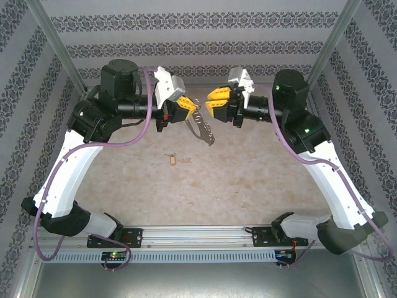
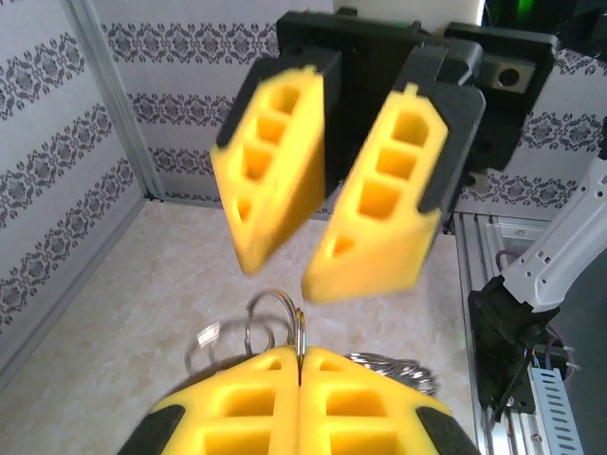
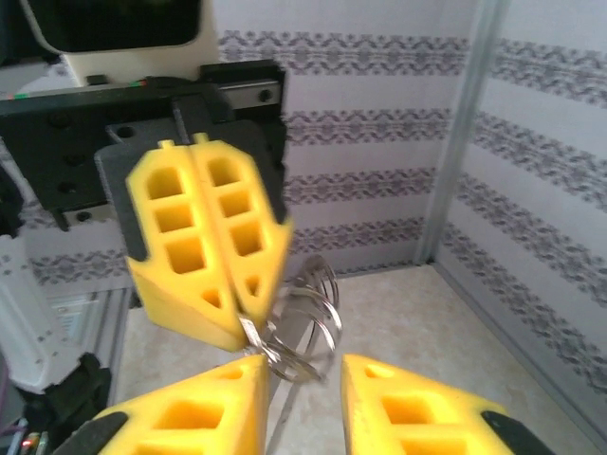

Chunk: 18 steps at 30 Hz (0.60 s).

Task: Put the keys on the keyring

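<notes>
A: How far along does the task look?

B: Still early, as a judgement. The left gripper [image 1: 188,110] holds the thin silvery metal keyring [image 3: 311,320] in the air, above the far middle of the beige table [image 1: 248,186]. In the top view, more silver-grey metal rings [image 1: 205,130] hang from it as a jagged string, down and to the right. No keys show on the ring. Whether any key is threaded, the pictures cannot tell. A small yellow rectangular plastic tag [image 1: 172,160] with a small silvery metal piece at its far end lies on the table, nearer and a little left of the string.

A: And the fingers?

B: The left gripper's yellow fingers [image 2: 247,408] are pressed together, with the wire of the ring clamped between their tips. The right gripper [image 1: 214,103] faces it, just to the right. Its yellow fingers [image 2: 270,180] stand apart and hold nothing. From the right wrist, the coils of the ring sit just beyond the gap between its tips.

A: The pose of the arms?

B: Both arms reach far, then bend inward at the elbows. The two grippers point toward one another, tip near tip, both clear of the table.
</notes>
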Motion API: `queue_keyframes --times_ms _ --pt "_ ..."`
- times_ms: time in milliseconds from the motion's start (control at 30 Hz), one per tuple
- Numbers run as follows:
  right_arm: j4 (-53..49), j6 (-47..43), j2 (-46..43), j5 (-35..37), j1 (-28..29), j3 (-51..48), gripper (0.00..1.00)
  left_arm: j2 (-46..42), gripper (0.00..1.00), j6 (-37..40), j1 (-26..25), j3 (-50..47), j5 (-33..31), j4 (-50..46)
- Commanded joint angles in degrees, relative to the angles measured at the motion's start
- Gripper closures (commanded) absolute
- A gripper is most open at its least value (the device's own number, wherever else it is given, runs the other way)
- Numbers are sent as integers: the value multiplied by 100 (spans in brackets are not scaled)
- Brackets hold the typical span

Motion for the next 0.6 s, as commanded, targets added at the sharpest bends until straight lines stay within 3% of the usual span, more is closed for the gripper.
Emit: queue_keyframes --times_ms 0,167,567 --pt "559 428 -242 -75 -151 -161 74 -282 100 -430 110 -116 428 774" --pt "560 545 -328 -325 -191 -230 79 -327 100 -713 210 -221 639 1134" --pt "862 1011 -170 -929 -42 -124 77 -323 100 -1034 316 -309 919 1576"
